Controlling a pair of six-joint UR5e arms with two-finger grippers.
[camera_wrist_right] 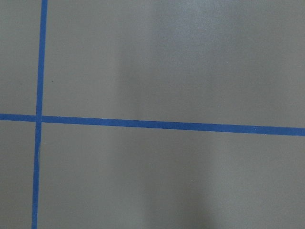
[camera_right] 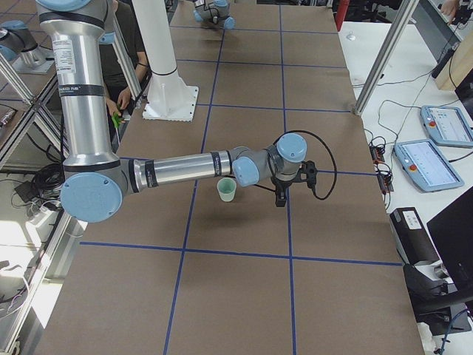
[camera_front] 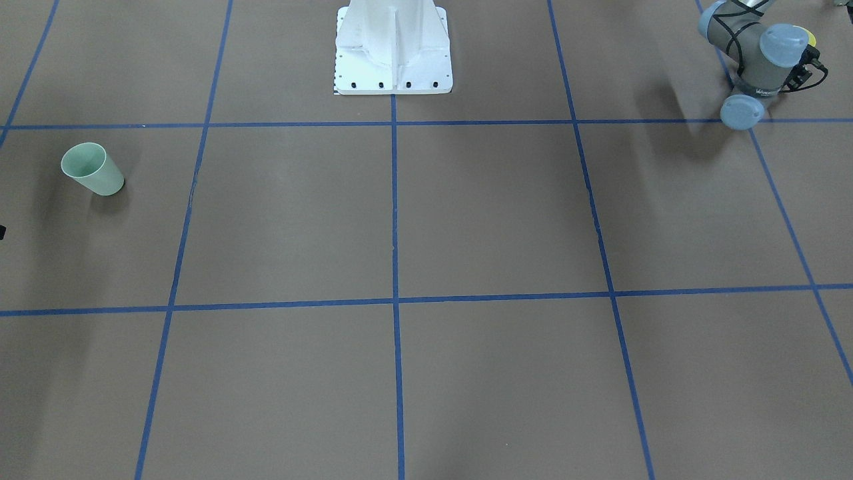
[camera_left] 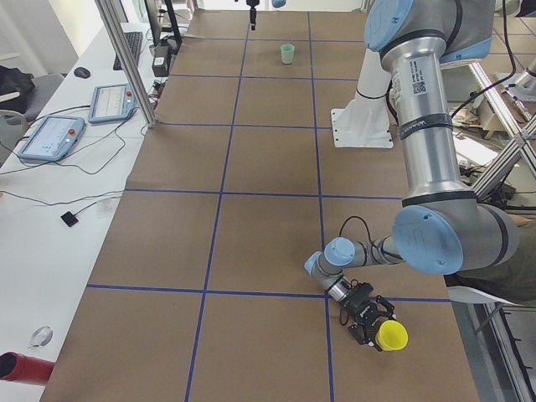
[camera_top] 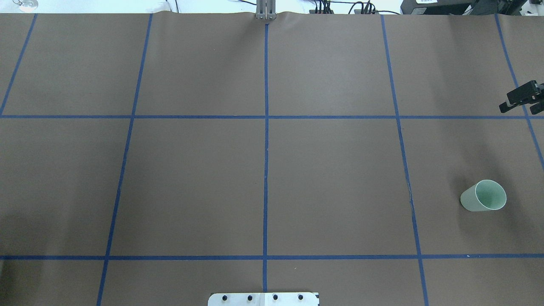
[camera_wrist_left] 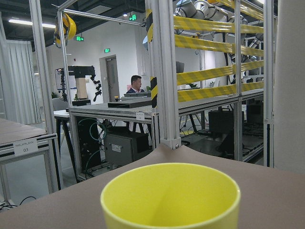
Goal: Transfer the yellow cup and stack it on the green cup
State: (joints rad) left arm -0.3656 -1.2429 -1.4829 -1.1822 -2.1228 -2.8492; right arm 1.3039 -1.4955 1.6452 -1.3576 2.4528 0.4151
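Tabletop [camera_left: 260,234] — yellow cup [camera_left: 391,336] between left fingers [camera_left: 360,333].

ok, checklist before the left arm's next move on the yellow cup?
1. Grip closed: cannot tell. The left gripper is at the yellow cup, as the left side and left wrist views show.
2. Is the yellow cup upright: ok, its rim sits level in the left wrist view.
3. Is the green cup upright, mouth up and empty: ok.
4. Is the right gripper off the green cup: ok, it is open, holds nothing and is apart from the cup in the overhead view.
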